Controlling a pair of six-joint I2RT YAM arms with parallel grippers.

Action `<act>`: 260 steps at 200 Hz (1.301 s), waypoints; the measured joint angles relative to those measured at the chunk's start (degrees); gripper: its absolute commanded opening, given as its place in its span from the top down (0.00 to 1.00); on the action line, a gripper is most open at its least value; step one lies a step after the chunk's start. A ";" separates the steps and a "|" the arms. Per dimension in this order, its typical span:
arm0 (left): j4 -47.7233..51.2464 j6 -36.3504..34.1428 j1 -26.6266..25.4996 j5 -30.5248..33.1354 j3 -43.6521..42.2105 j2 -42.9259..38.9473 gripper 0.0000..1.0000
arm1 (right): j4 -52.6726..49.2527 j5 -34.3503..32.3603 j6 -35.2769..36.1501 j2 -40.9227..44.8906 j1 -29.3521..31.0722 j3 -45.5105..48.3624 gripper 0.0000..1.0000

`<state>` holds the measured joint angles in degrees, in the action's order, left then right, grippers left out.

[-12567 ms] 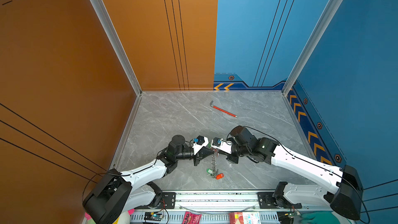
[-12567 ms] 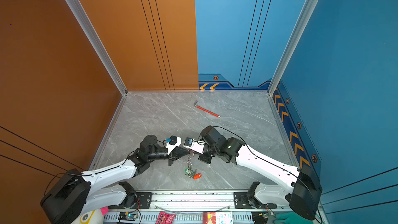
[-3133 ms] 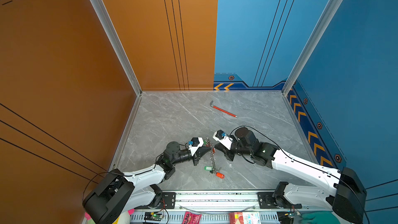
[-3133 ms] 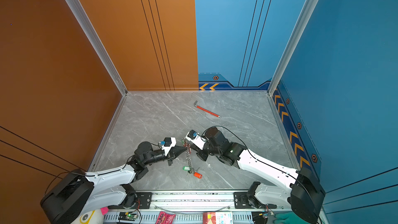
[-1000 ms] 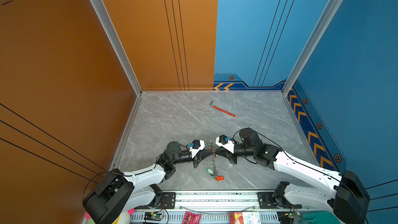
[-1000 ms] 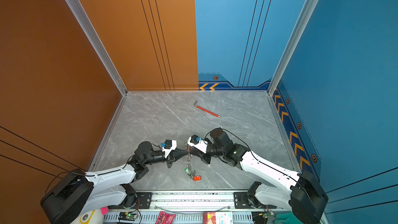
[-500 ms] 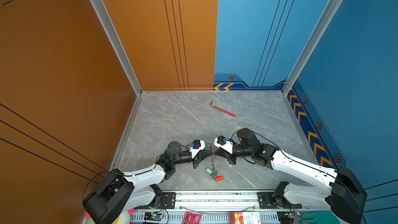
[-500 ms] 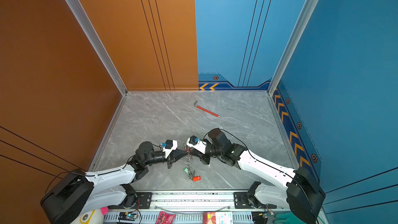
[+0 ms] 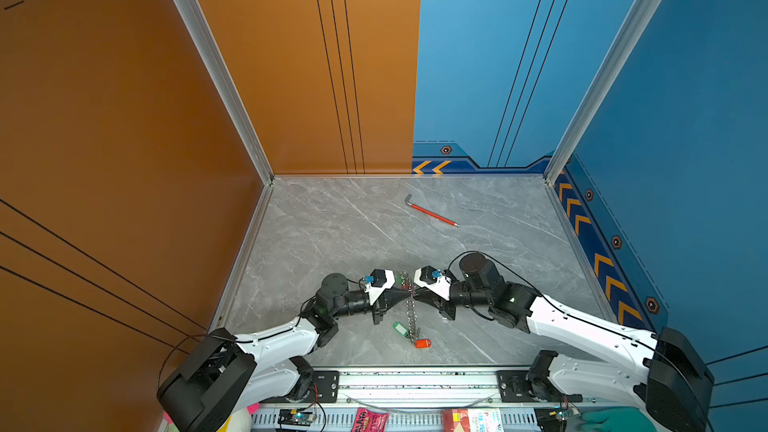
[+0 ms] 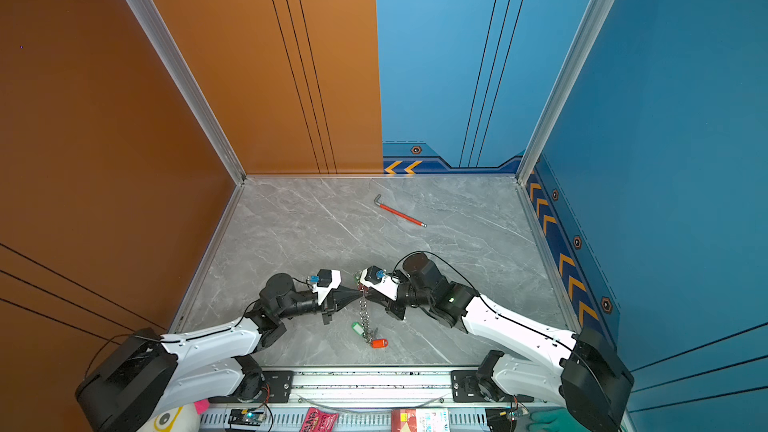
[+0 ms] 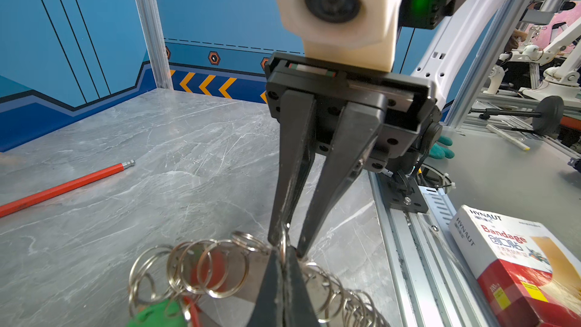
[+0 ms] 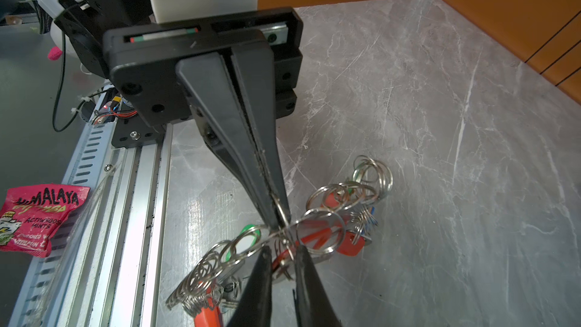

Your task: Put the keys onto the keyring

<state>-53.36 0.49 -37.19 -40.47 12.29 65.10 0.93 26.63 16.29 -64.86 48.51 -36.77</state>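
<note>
Step in hand: working a ring open for threading. Keyring (image 9: 411, 313) is sitting lower centre in both top views, where the arms are meeting. Left jaws are pressing together on one chain ring. Right jaws are standing narrowly parted around a ring beside it. Green-tagged key (image 9: 400, 328) and orange-tagged key (image 9: 422, 343) are hanging at the chain's lower end above the worktop (image 9: 332, 234). Next move likely needs fine tip alignment, since tangled rings are crowding in. Wrench (image 9: 432, 214) is lying well apart, above.

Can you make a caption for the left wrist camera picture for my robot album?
The left gripper pinches the keyring chain while the right gripper faces it, jaws slightly apart.
</note>
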 measured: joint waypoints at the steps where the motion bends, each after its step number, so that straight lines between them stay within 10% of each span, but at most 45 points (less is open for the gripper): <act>1: -0.02 0.00 0.00 0.02 0.00 -0.04 1.00 | -0.02 0.00 0.00 0.00 0.00 0.00 0.83; 107: 1.07 -0.04 0.11 1.57 -0.28 -0.39 1.00 | 1.22 -2.56 -1.29 -3.32 0.96 -0.35 0.95; 260: -3.17 0.61 0.11 0.52 -0.61 0.09 1.00 | 2.27 -0.83 -1.07 4.02 -0.87 2.45 0.77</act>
<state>-56.53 1.10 -37.08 -39.94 11.68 65.19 3.20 25.80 15.22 -60.84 47.64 -34.33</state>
